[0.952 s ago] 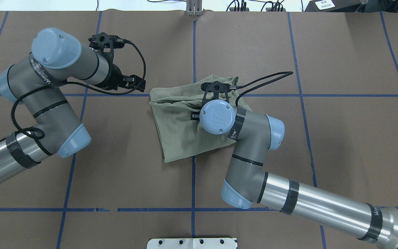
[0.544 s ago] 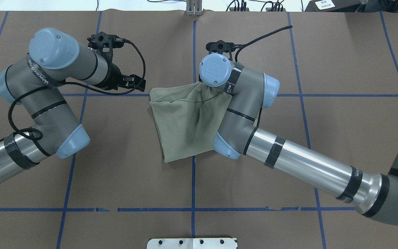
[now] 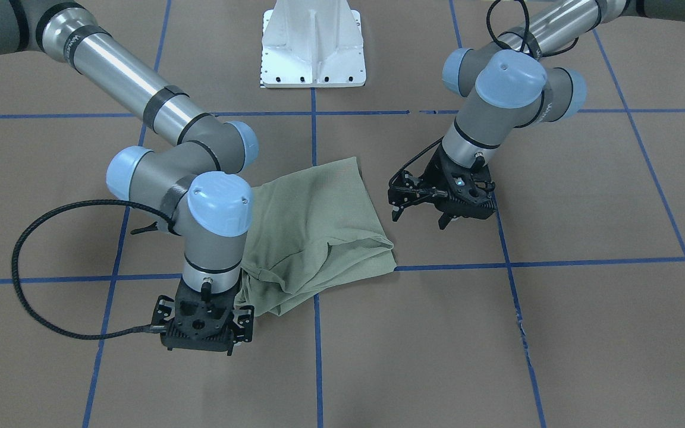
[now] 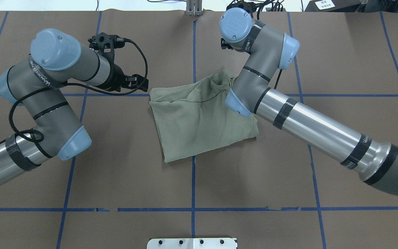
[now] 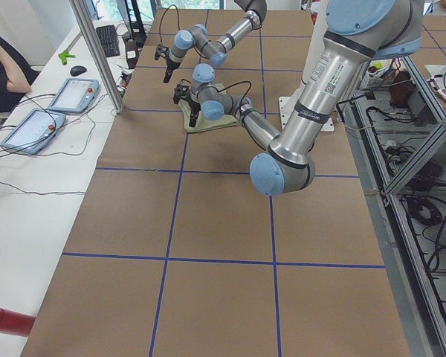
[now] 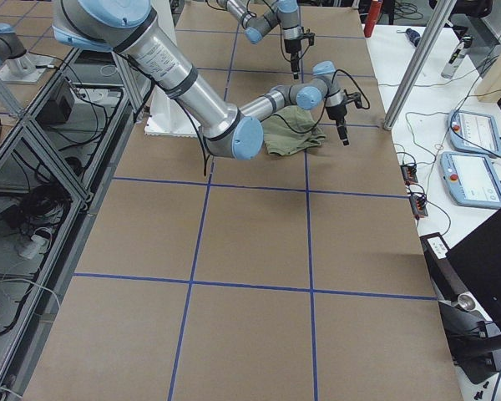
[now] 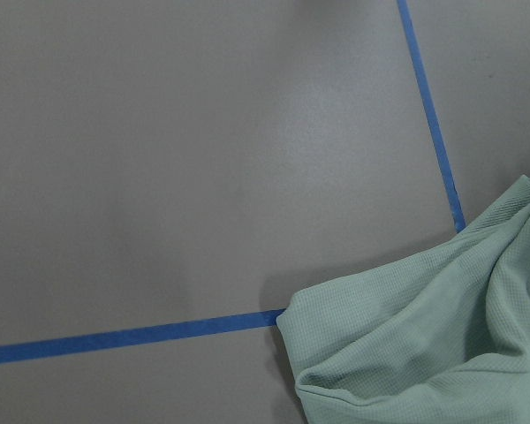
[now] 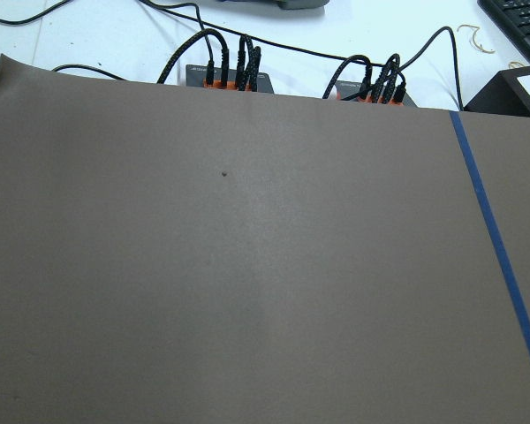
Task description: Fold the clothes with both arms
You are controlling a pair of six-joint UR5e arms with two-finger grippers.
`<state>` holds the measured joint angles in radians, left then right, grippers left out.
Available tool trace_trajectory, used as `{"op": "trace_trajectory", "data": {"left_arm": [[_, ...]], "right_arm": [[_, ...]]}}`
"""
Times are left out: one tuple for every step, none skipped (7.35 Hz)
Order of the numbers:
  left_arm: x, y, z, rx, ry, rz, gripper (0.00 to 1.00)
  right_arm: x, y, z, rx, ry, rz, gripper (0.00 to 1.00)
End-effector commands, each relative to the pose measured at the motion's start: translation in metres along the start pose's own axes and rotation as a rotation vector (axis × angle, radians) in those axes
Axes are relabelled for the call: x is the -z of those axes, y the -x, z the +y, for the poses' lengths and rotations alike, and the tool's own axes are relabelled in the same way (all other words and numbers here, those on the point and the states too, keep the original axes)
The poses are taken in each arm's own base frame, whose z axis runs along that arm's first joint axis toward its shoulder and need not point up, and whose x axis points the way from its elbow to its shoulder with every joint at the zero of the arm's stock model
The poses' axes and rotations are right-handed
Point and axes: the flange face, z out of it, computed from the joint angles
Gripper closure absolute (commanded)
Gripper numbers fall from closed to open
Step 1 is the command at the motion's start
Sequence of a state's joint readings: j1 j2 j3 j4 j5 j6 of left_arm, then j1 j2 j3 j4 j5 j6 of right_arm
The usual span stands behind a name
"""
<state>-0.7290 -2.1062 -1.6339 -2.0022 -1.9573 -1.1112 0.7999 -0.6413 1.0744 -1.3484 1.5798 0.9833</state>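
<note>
The sage-green shirt (image 4: pixel 199 117) lies as a folded bundle mid-table, with a rumpled far edge; it also shows in the front view (image 3: pixel 313 232) and in the left wrist view (image 7: pixel 442 353). My left gripper (image 3: pixel 418 219) is open and empty. It hovers just beside the shirt's corner, on the left in the overhead view (image 4: pixel 140 83). My right gripper (image 3: pixel 200 348) points down beyond the shirt's far edge, looks open and holds nothing. In the overhead view it is mostly hidden under its wrist cap (image 4: pixel 235 24).
The white pedestal base (image 3: pixel 313 47) stands at the robot's side of the table. Blue tape lines (image 4: pixel 193 180) grid the brown surface. Cables and plug boxes (image 8: pixel 238 75) lie past the far edge. A person and tablets (image 5: pixel 30 126) are at a side table.
My right arm moved from above the shirt to the far table edge. It pulled the shirt's far edge along, then let go, and that edge lies slack. My left arm barely moved.
</note>
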Motion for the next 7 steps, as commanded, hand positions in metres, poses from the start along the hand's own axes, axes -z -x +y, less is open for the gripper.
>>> {"op": "trace_trajectory", "data": {"left_arm": [[-0.037, -0.035, 0.055, 0.061, 0.07, -0.037, 0.0], [-0.047, -0.064, 0.065, 0.048, 0.06, -0.073, 0.0], [-0.047, -0.082, 0.067, 0.063, 0.071, -0.098, 0.0], [-0.051, -0.085, 0.073, 0.066, 0.075, -0.103, 0.0], [-0.058, -0.089, 0.072, 0.09, 0.051, -0.12, 0.0], [-0.078, -0.097, 0.063, 0.1, 0.054, -0.15, 0.0], [-0.097, -0.108, 0.052, 0.102, 0.04, -0.182, 0.0]], "right_arm": [[0.019, -0.04, -0.024, 0.059, 0.097, -0.118, 0.0], [0.023, -0.046, -0.019, 0.059, 0.093, -0.132, 0.0], [0.024, -0.049, -0.015, 0.057, 0.091, -0.138, 0.0], [0.025, -0.048, -0.014, 0.053, 0.092, -0.139, 0.0], [0.025, -0.048, -0.014, 0.053, 0.092, -0.139, 0.0], [0.024, -0.049, -0.013, 0.053, 0.093, -0.137, 0.0], [0.024, -0.049, -0.013, 0.053, 0.093, -0.137, 0.0]]}}
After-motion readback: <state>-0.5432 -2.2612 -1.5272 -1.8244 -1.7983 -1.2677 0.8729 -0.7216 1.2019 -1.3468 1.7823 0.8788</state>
